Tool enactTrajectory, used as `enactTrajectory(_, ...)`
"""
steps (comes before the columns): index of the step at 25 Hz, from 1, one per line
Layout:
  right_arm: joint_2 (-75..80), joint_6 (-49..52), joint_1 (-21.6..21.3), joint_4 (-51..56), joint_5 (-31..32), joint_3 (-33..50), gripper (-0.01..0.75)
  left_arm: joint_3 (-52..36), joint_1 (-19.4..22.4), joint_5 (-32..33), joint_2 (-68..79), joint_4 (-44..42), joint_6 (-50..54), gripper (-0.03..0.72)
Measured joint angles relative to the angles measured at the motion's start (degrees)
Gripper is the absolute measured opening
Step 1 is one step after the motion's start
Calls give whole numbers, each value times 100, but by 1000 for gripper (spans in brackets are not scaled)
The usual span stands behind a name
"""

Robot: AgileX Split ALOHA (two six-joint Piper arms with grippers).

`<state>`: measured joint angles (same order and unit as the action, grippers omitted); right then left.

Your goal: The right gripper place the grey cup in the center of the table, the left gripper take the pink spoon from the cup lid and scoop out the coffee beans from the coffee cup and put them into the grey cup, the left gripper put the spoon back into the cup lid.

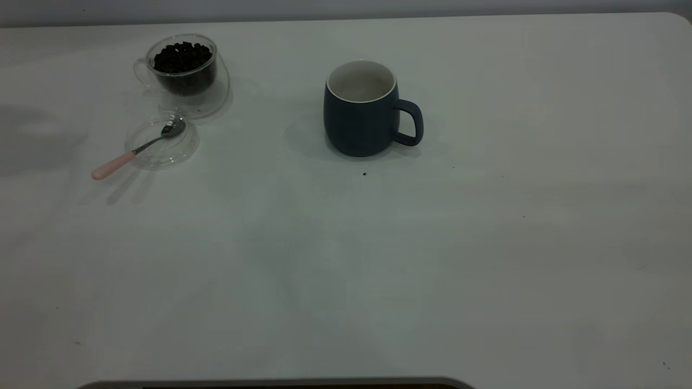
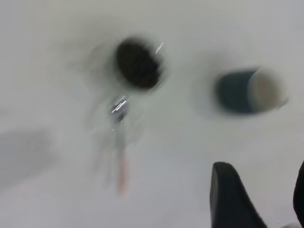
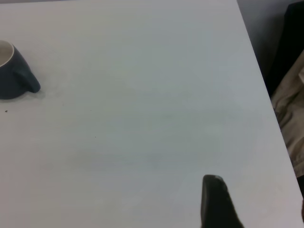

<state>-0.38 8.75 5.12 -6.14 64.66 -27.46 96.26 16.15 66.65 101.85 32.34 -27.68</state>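
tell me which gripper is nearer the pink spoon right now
Left. The left gripper hangs above the table with the pink spoon in its wrist view. The right gripper is over bare table past the grey cup, which stands between it and the spoon.

Two cups are sitting on the one tabletop: one grey cup and one clear glass coffee cup. One heap of coffee beans, too many to count, is filling the glass one. One cup lid is carrying one pink spoon. A few tiny dark specks are dotting the tabletop.
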Motion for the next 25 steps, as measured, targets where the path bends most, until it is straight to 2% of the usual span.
enactTrajectory(6,0,0,0,0,0,0,457,-46,-1406,14,-1710,-2650,1953,393)
enactTrajectory(9,0,0,0,0,0,0,457,-409,-1914,14,-2462,-3234,2805,393)
enactTrajectory(11,0,0,0,0,0,0,457,-861,-2182,14,-2938,-3384,2995,393)
enactTrajectory(15,0,0,0,0,0,0,457,-2189,-2384,14,-3824,-3419,3106,393)
enactTrajectory(25,0,0,0,0,0,0,457,-5835,-2400,8,-6319,-3562,3063,393)
